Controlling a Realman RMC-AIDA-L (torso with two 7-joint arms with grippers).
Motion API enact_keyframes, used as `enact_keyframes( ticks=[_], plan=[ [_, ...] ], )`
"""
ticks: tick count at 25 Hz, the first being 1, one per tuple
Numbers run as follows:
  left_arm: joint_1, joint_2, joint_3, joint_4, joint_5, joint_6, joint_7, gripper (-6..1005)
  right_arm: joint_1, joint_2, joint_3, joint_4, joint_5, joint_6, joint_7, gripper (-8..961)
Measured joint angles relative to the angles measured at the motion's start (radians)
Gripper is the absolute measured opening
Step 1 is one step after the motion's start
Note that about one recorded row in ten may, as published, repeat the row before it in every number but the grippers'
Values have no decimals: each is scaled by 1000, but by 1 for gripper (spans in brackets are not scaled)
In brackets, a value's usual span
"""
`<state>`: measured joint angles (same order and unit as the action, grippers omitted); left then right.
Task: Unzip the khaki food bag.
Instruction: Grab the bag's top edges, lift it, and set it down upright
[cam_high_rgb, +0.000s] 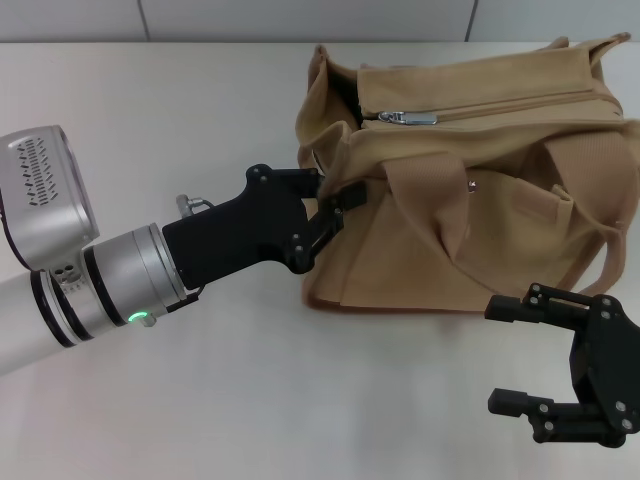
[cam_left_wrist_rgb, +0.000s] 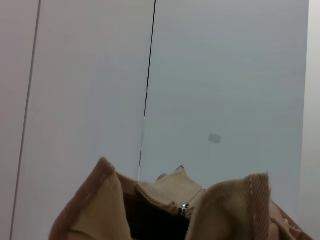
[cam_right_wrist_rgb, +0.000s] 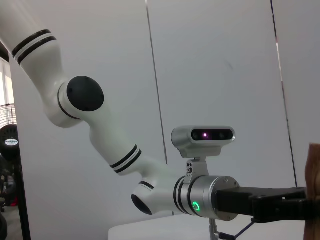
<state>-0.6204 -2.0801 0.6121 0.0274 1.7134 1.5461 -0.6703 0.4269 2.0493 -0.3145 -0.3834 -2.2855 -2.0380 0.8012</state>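
A: The head view is evenly and softly lit, seemingly from overhead. The desk (cam_high_rgb: 200, 100) reads pale and flat, without glare.

B: Shadows?

A: Faint ones. A soft shadow lies under the left gripper (cam_high_rgb: 335, 205) and along the near base of the khaki food bag (cam_high_rgb: 470, 180); another sits beneath the right gripper (cam_high_rgb: 520, 355). The bag's open mouth is dark inside.

B: Any blur?

A: The head view is sharp throughout. In the left wrist view the bag's near fabric (cam_left_wrist_rgb: 100, 210) is soft and out of focus. In the right wrist view a green indicator light (cam_right_wrist_rgb: 196, 205) glows on the left arm.
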Motion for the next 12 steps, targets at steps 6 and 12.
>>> enact_keyframes(
  ticks=[6, 12],
  plan=[
    [1, 0, 0, -1, 0, 0, 0, 90, -1, 0, 0, 0, 0, 5, 0, 783],
    [1, 0, -2, -2, 0, 0, 0, 91, -2, 2, 0, 0, 0, 11, 0, 783]
  ],
)
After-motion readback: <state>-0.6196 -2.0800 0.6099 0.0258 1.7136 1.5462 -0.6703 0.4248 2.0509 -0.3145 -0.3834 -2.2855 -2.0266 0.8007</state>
